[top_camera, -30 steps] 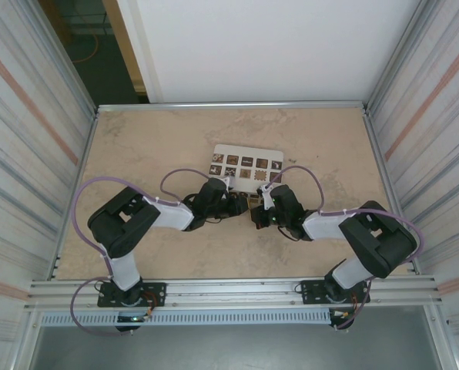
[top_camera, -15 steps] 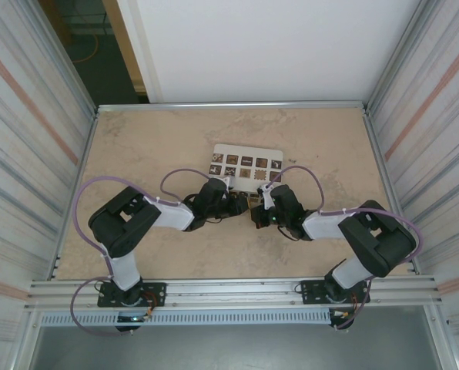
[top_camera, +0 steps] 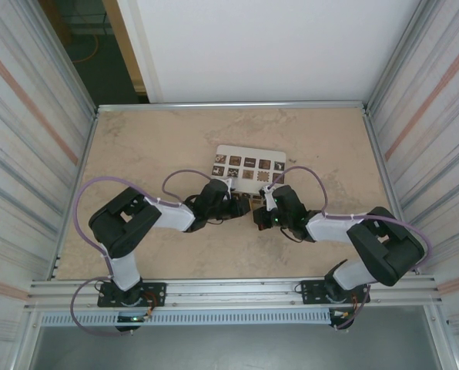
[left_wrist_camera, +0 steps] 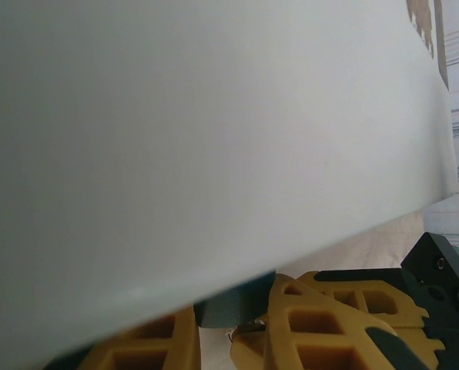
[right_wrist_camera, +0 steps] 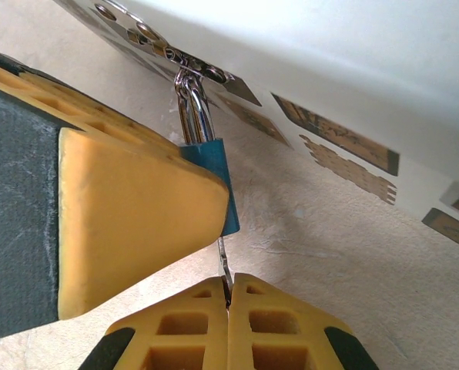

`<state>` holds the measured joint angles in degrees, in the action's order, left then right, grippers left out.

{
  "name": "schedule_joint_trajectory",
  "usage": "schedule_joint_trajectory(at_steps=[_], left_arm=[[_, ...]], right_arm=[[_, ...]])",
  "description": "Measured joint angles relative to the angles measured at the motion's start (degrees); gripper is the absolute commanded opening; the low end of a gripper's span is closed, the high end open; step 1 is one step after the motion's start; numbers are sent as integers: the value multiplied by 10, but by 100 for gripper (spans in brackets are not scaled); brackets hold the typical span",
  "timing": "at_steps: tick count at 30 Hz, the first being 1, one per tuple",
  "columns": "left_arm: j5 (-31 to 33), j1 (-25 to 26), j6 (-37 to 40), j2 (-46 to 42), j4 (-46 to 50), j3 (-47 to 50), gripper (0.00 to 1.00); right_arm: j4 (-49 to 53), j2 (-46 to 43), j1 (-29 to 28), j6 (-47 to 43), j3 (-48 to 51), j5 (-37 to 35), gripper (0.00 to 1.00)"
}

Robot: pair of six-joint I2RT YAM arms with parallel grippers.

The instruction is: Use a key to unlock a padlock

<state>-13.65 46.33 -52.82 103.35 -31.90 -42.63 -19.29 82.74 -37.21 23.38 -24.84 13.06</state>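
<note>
While right arm (top_camera: 383, 247) elbow is swinging outward vs 1 s ago, right gripper (right_wrist_camera: 228, 302) is pinching key (right_wrist_camera: 223, 266), seated in padlock (right_wrist_camera: 214, 177) underside. Left gripper (left_wrist_camera: 228, 327) is clamping padlock, hanging off box (right_wrist_camera: 383, 69). Prob. key is turning.

White box (top_camera: 249, 158) with dark patterned squares lies on the beige table (top_camera: 152, 146); ribbed walls (top_camera: 29, 154) flank it.
</note>
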Motion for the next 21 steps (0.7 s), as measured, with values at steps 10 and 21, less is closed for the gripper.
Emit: schedule_joint_trajectory(at_steps=[10, 21], left_arm=[[95, -35, -17, 4, -5, -3, 17], [101, -35, -17, -1, 2, -3, 18]], right_arm=[[13, 30, -33, 2, -5, 49, 0], [33, -38, 4, 2, 47, 82, 0]])
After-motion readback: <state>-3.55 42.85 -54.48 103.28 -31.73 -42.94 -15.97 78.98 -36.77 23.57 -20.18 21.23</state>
